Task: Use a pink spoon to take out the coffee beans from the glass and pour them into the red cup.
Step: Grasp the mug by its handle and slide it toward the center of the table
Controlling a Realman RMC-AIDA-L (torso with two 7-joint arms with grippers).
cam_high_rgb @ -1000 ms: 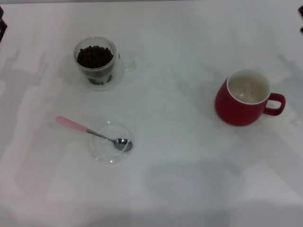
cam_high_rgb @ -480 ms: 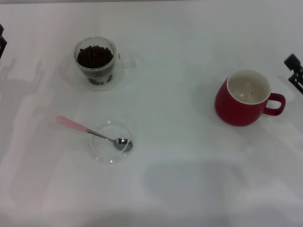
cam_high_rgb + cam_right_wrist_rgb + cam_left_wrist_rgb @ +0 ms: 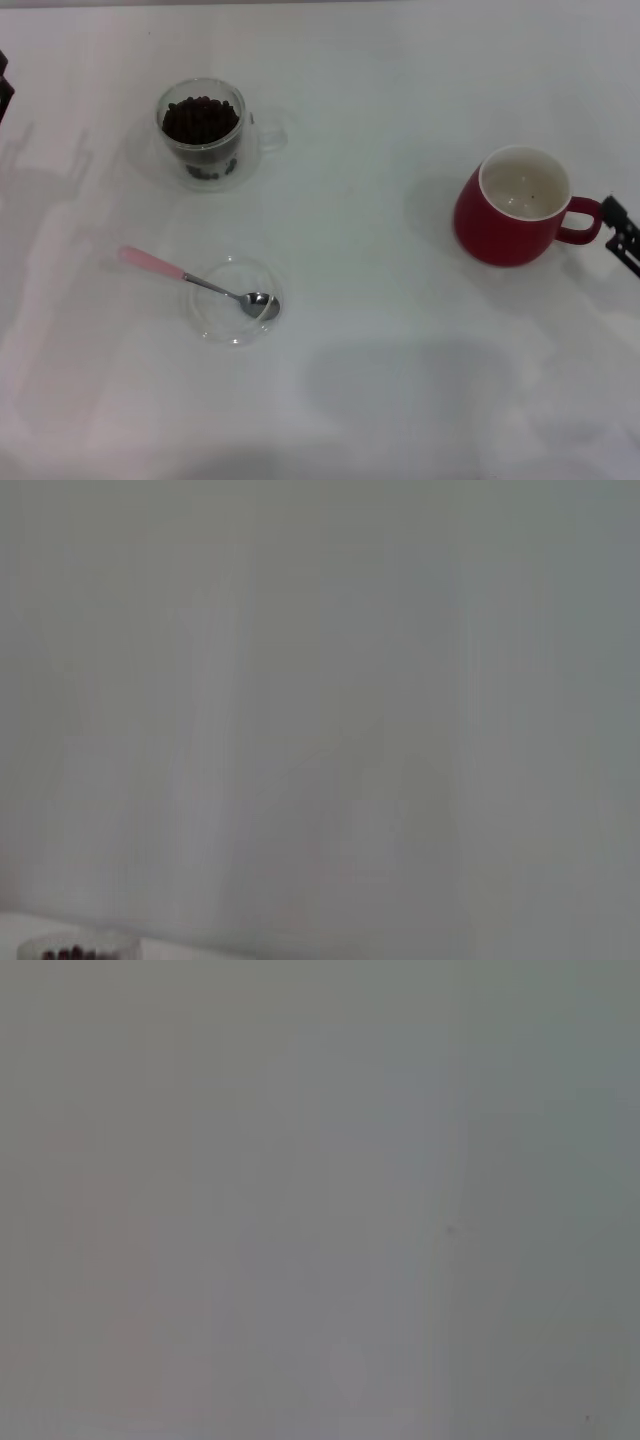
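Note:
The pink spoon (image 3: 190, 281) lies at the front left, its handle on the table and its shiny bowl in a flat clear saucer (image 3: 234, 300). The glass (image 3: 203, 133) stands at the back left, holding a heap of coffee beans (image 3: 200, 118); its rim also shows in the right wrist view (image 3: 75, 948). The red cup (image 3: 517, 208) stands at the right, upright, its handle to the right. My right gripper (image 3: 623, 233) shows at the right edge, just right of the cup's handle. My left gripper (image 3: 4, 85) is parked at the far left edge.
A white table (image 3: 370, 330) carries everything. The left wrist view shows only bare grey surface.
My right gripper has come down along the right edge toward the front, from the top right corner to beside the red cup's handle. The left arm has also moved slightly down and toward the front; the objects have not moved.

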